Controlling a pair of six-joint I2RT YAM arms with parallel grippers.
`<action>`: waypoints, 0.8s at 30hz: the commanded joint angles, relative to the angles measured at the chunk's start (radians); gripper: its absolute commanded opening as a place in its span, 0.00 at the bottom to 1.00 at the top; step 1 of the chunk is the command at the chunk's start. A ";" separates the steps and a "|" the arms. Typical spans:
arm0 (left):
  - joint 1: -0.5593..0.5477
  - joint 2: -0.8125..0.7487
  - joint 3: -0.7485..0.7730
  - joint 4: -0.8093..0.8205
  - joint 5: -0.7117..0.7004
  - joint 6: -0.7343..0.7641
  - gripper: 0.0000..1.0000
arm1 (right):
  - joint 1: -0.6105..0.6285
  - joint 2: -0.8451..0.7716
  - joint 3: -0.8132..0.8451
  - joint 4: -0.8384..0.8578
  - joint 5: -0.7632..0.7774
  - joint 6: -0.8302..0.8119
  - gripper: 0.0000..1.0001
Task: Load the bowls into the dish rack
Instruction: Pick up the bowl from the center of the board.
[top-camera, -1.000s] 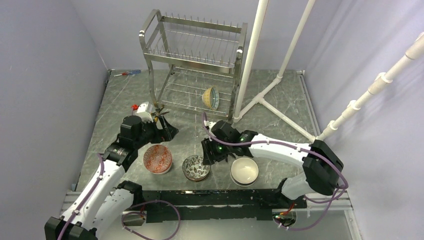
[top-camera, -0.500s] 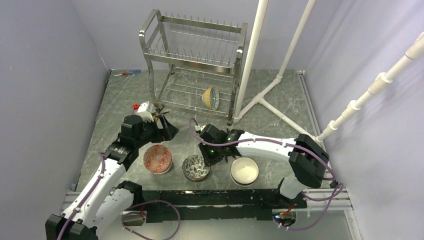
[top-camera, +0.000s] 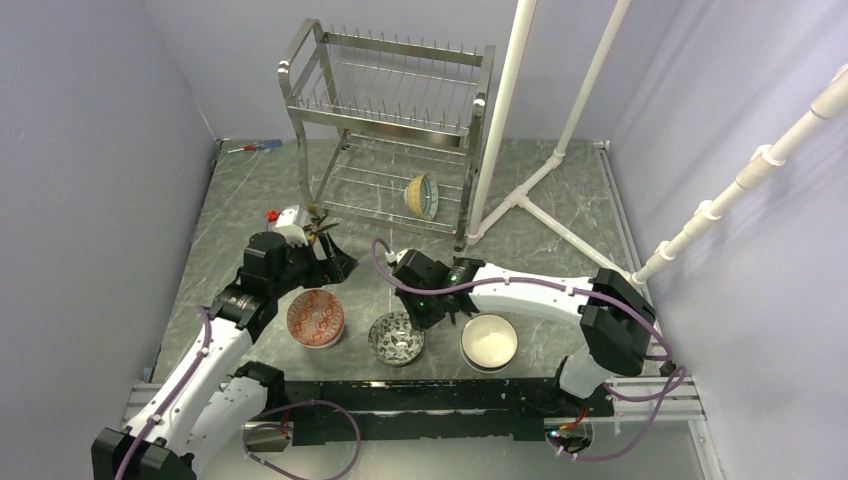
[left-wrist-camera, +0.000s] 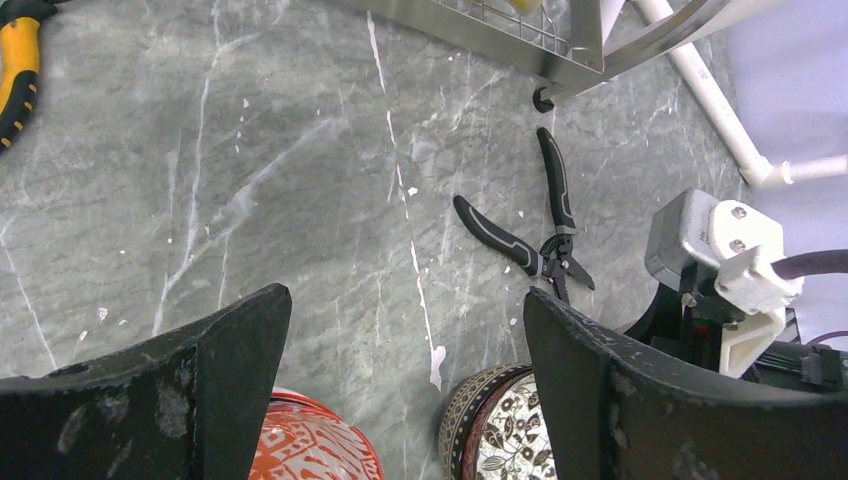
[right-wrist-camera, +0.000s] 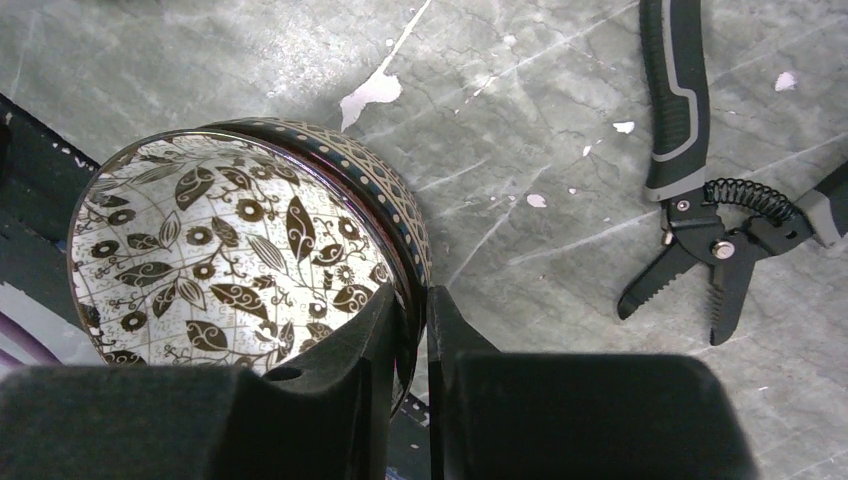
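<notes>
The left gripper (left-wrist-camera: 405, 335) hangs over the marble table (top-camera: 250, 200) with its jaws spread wide and nothing between them. The red-patterned bowl (top-camera: 315, 317) sits on the table just on the near side of its fingertips, apart from them. A pair of black pliers (left-wrist-camera: 540, 250) lies open on the table beyond the fingertips.

Next comes the leaf-patterned bowl (right-wrist-camera: 220, 250), on the table beside the red one. The right gripper (right-wrist-camera: 408, 310) is clamped on this bowl's right rim, one finger inside the wall and the other outside.

The white bowl (top-camera: 489, 340) stands just right of that gripper, free of it.

At the far side of the table stands the dish rack (top-camera: 385, 120). A tan-and-blue bowl (top-camera: 422, 195) sits on edge in its lower tier, toward the right end, well apart from both grippers.
</notes>
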 joint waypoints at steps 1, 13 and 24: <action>0.001 0.018 -0.009 0.039 0.005 -0.024 0.90 | 0.006 -0.012 0.062 -0.029 0.062 -0.029 0.00; 0.001 0.036 -0.017 0.056 0.026 -0.051 0.90 | 0.003 0.030 0.080 0.034 0.141 -0.053 0.19; 0.001 0.016 -0.013 0.043 0.023 -0.043 0.91 | 0.004 0.022 0.080 -0.020 0.203 -0.049 0.38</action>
